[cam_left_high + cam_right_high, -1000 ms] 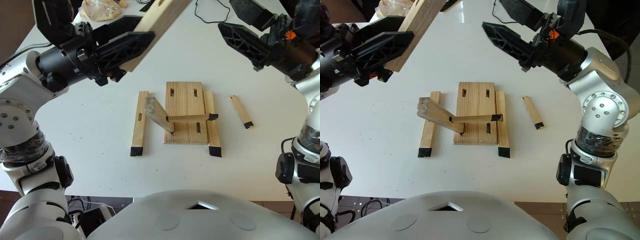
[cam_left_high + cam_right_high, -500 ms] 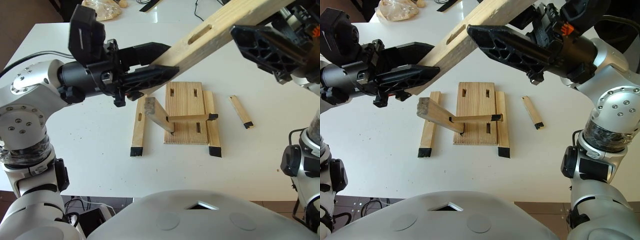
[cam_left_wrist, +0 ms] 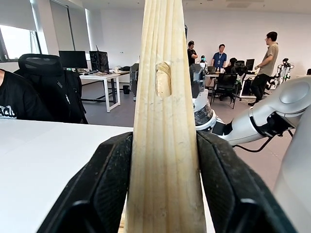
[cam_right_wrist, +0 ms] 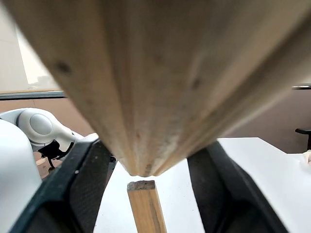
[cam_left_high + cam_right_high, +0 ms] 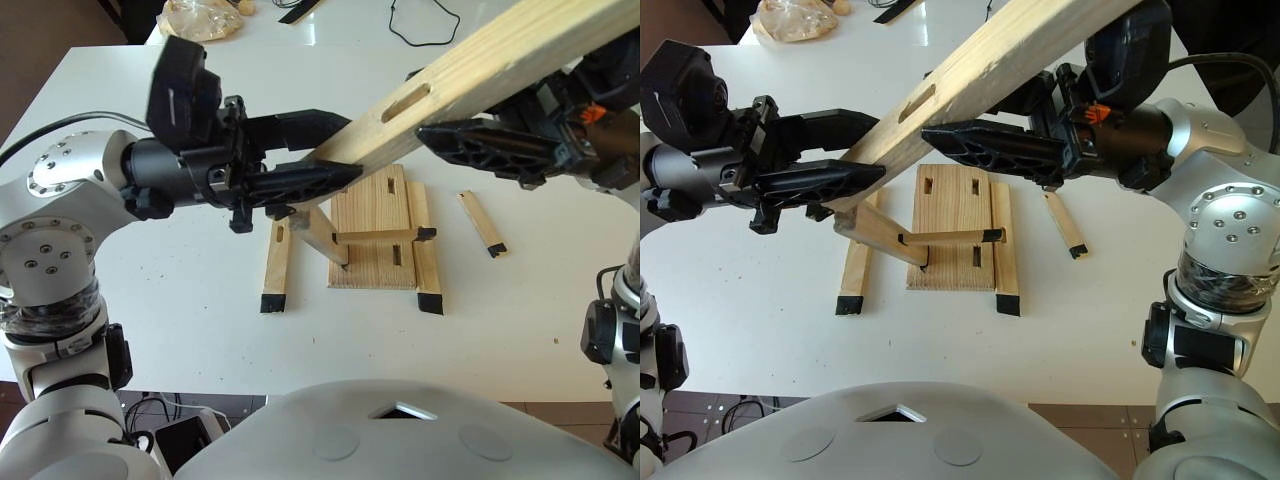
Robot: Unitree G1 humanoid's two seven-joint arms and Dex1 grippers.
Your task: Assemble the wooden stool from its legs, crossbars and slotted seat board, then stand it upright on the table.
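A long slotted wooden leg [image 5: 470, 62] slants through the air above the table. My left gripper [image 5: 342, 148] is shut on its lower end, with both fingers [image 3: 107, 194] pressed against the wood. My right gripper [image 5: 425, 108] is open, with one finger [image 4: 87, 184] on each side of the leg just past the slot. Below lies the slotted seat board [image 5: 370, 195]. A tilted leg [image 5: 318, 228] and a crossbar [image 5: 380, 236] stand on it. One leg [image 5: 279, 245] lies left of the board and another [image 5: 424, 250] along its right edge. A short crossbar [image 5: 482, 222] lies farther right.
The white table [image 5: 150, 290] has free room at its left and along the front edge. A crumpled plastic bag [image 5: 205, 18] and a black cable [image 5: 425, 22] lie at the far side. People stand in the room behind.
My left gripper has swung the leg down and toward the middle, above the seat board. My right gripper has moved in from the right and now straddles the leg.
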